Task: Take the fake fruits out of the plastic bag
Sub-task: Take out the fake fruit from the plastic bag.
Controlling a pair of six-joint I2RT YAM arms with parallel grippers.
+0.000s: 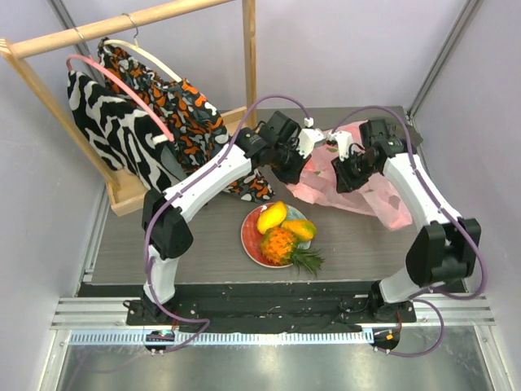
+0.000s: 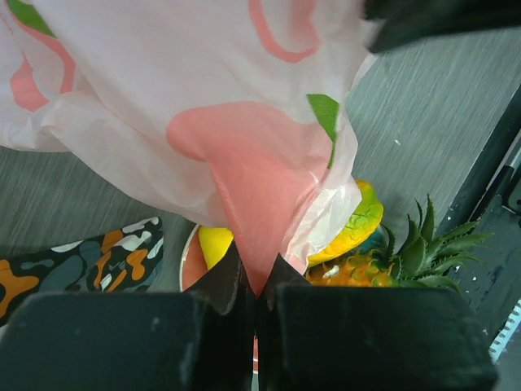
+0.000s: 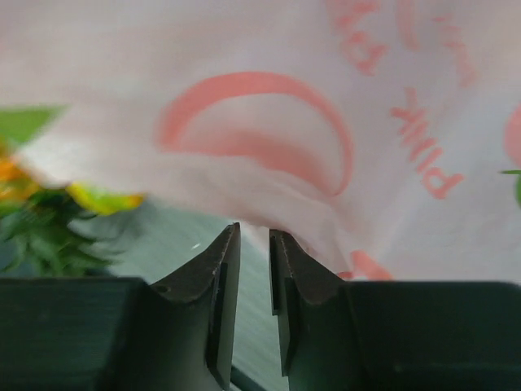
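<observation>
Left fingers clamped on the plastic bag — right fingers narrowly apart just by it — fake fruits on plate

Your left arm rises from its base at the near edge of the counter and reaches forward and inward, elbow raised. Your left gripper is clamped tight on a pinch of the plastic bag. Your right arm arches up and leans inward to face it. Your right gripper has its jaws a narrow slit apart, tips right at the bag's film, nothing clearly pinched.
</observation>
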